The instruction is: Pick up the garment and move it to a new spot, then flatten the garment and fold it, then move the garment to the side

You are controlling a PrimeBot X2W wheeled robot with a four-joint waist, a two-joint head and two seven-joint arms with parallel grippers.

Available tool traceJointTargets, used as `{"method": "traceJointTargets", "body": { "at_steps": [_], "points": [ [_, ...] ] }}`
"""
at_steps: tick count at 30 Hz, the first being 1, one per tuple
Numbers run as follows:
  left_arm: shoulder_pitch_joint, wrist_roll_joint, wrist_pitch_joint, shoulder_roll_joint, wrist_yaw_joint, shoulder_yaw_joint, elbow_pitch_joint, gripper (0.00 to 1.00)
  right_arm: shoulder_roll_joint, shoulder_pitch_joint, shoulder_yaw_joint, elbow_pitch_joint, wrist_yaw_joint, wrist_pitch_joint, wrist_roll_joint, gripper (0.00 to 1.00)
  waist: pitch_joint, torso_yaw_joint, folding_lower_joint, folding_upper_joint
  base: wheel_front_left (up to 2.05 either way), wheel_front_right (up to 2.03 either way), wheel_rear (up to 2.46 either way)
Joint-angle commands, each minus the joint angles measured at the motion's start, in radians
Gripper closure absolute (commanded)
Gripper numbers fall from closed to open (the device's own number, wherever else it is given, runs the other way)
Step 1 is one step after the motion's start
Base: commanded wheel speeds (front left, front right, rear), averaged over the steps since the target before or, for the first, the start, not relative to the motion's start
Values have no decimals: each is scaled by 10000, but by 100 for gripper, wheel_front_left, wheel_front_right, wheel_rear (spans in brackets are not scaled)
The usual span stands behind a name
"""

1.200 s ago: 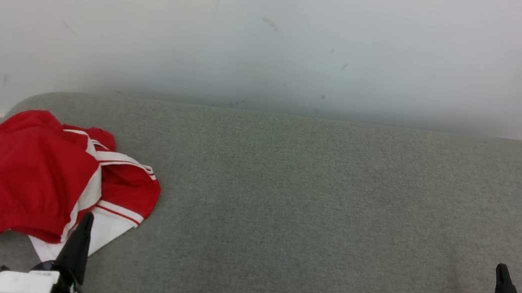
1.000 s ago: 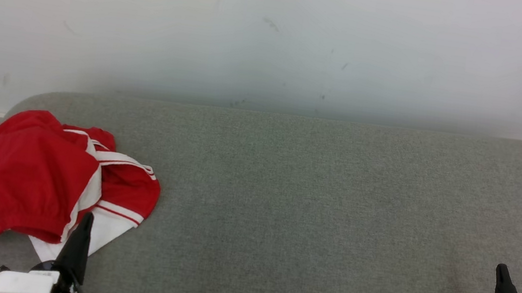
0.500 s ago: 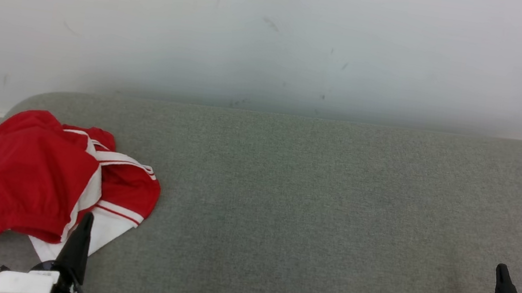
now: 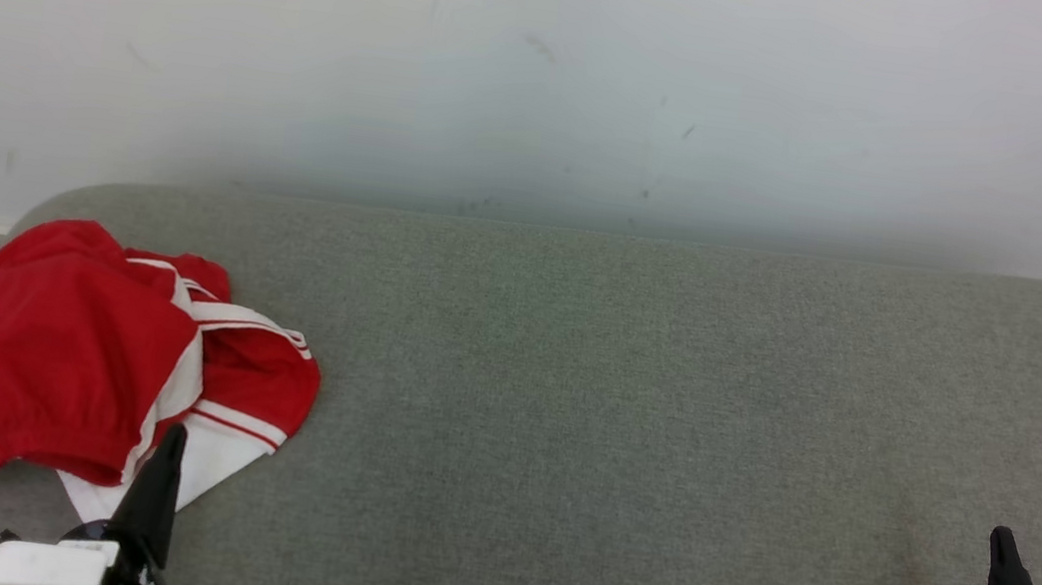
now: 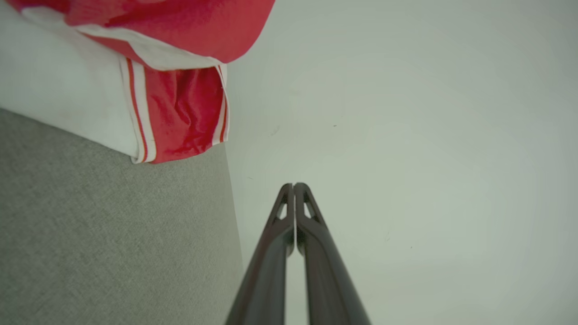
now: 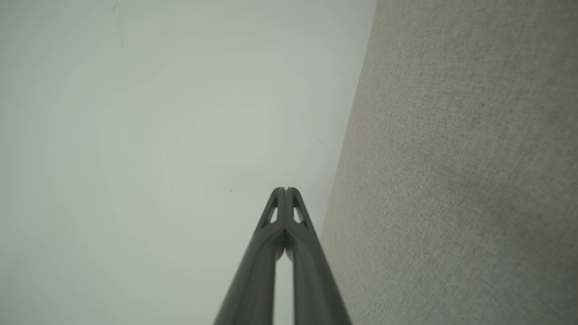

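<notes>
The left fingers (image 4: 170, 448) are pressed together and hold nothing. They rise at the lower left of the head view, their tip in front of the garment's white hem. The right fingers (image 4: 1003, 547), also clenched and empty, stand at the lower right. The crumpled red-and-white garment (image 4: 60, 353) lies at the left end of the grey fabric table (image 4: 618, 396), below a pale wall (image 4: 551, 65).

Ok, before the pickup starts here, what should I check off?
1. Garment in reach, bunched at the grey cushion's left end: ok.
2. Left fingers open for grasping: not ok, shut.
3. Right fingers empty: ok, shut on nothing.
4. Bare cushion for the new spot: ok.
5. Garment wholly on the cushion: cannot tell at its left edge.
</notes>
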Motion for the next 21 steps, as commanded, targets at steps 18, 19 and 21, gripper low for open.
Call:
{"method": "traceJointTargets", "body": {
  "at_steps": [18, 19, 21],
  "points": [
    [-71, -148, 27, 67, -45, 17, -3, 100, -24, -125, -21, 27, -21, 22, 23, 100, 0, 0, 0, 0, 0, 0, 0],
    [-71, -148, 27, 67, -45, 17, -3, 100, -24, -125, -21, 27, -20, 22, 23, 100, 0, 0, 0, 0, 0, 0, 0],
    [-71, -148, 27, 67, -45, 17, -3, 100, -24, -125, -21, 27, -20, 22, 22, 100, 0, 0, 0, 0, 0, 0, 0]
  ]
}}
